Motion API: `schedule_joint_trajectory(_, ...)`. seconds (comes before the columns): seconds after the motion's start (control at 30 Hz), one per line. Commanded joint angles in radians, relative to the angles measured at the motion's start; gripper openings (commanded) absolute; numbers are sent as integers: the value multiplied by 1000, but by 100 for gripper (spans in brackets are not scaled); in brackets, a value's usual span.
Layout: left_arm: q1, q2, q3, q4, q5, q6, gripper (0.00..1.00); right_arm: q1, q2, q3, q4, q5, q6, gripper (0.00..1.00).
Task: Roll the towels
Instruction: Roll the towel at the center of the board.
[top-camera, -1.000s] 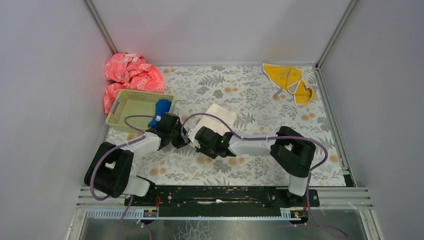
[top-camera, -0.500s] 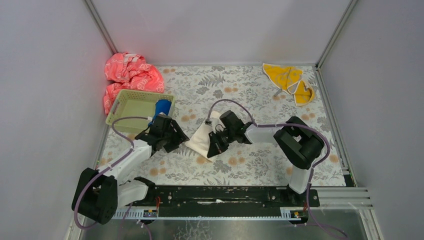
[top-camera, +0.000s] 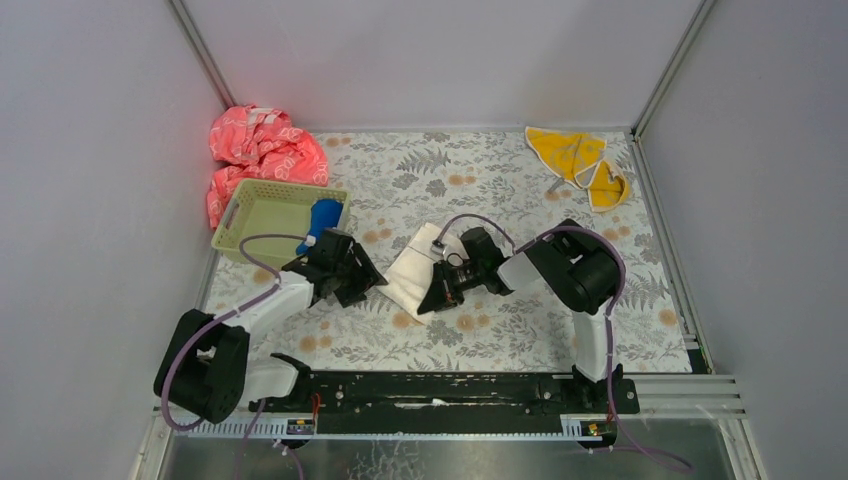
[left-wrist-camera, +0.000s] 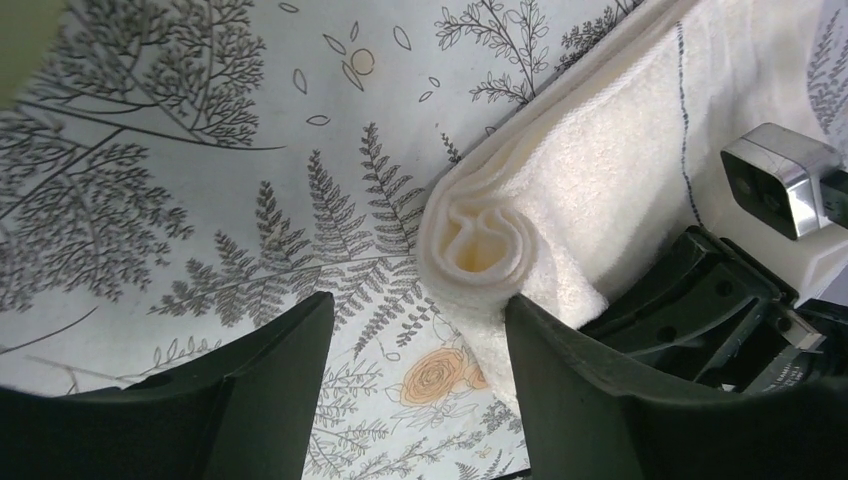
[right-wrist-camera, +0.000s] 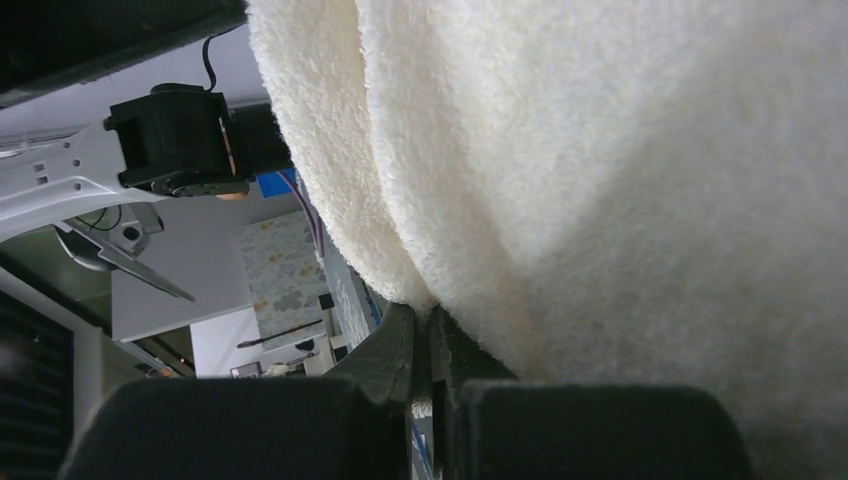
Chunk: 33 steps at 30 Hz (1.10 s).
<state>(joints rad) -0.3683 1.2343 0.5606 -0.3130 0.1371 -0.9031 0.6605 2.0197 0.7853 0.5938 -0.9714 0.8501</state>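
Observation:
The cream-white towel (top-camera: 412, 268) lies mid-table, its near part wound into a loose roll whose hollow end (left-wrist-camera: 475, 245) faces my left gripper. My left gripper (top-camera: 368, 283) is open; its fingertips (left-wrist-camera: 285, 345) straddle bare table just short of that roll end. My right gripper (top-camera: 438, 298) lies at the towel's right side, jaws shut, with the cream towel (right-wrist-camera: 600, 150) draped over them and a fold pinched at the tips (right-wrist-camera: 428, 330). A royal blue towel (top-camera: 325, 214) sits rolled at the basket's right end. The yellow-orange towel (top-camera: 580, 158) lies crumpled at the far right corner.
A pale green basket (top-camera: 262, 218) stands at the left, just behind my left gripper. A pink-red patterned cloth (top-camera: 262, 148) is heaped in the far left corner. Grey walls close in the floral table (top-camera: 520, 330) on three sides.
My left gripper opened and drew back from the cream towel. My right arm swung round to the towel's right side with its jaws still shut; the towel shifted nearer and left and is now partly rolled.

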Motion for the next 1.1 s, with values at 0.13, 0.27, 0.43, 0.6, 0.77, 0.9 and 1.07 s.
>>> schedule_joint_trajectory(0.13, -24, 107, 33, 109, 0, -1, 60, -7, 1, 45, -100, 26, -28, 5)
schedule_joint_trajectory(0.27, -24, 122, -3, 103, -29, -3, 56, -7, -90, 92, -331, 127, -189, 18)
schedule_joint_trajectory(0.43, -24, 118, -57, 99, -61, -16, 52, 33, -240, 185, -627, 320, -409, 38)
schedule_joint_trajectory(0.6, -25, 119, -65, 86, -80, -23, 51, 161, -351, 262, -795, 646, -603, 54)
schedule_joint_trajectory(0.77, -24, 125, -49, 72, -88, -18, 51, 321, -444, 255, -771, 852, -766, 56)
schedule_joint_trajectory(0.9, -24, 127, -45, 72, -90, -17, 51, 437, -449, 242, -742, 931, -864, 56)
schedule_joint_trajectory(1.07, -23, 134, -45, 74, -87, -17, 51, 484, -385, 244, -728, 1020, -916, 56)
